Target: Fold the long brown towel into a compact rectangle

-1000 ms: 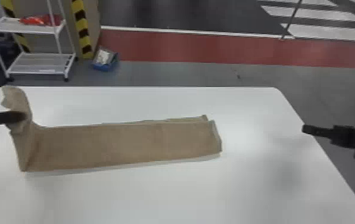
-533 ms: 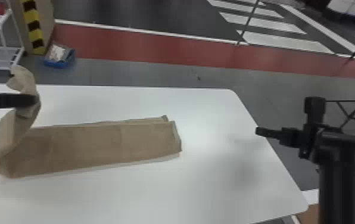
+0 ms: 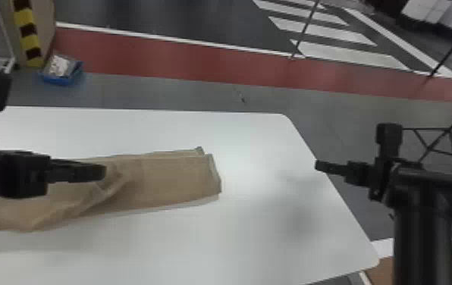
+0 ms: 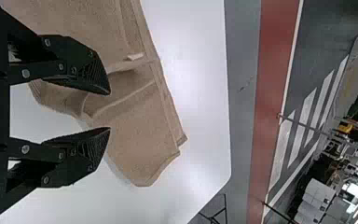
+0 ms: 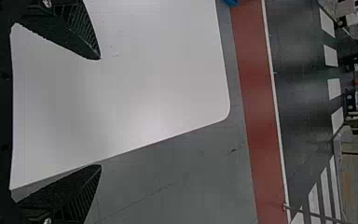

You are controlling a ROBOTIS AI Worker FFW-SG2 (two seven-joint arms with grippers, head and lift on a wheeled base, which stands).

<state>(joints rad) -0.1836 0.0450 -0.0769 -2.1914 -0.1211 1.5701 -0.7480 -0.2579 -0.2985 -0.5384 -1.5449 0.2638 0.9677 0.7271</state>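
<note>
Our left hand is open, its two fingers parted over the towel with no cloth pinched between them; our right hand is open too, well apart from the cloth by the worktop's right edge; the towel lies in a long strip on the worktop, towards our left, with its left end folded over and that end's loose edge lying across its middle; we judge it light, soft and limp, likely to sag or slide if dragged, though hardly fragile; we would take the next hold at the short end on our right, pinching every layer together well in from the edge, since a shallow grip might lift only the top one; smoothing that folded end first should help.
</note>
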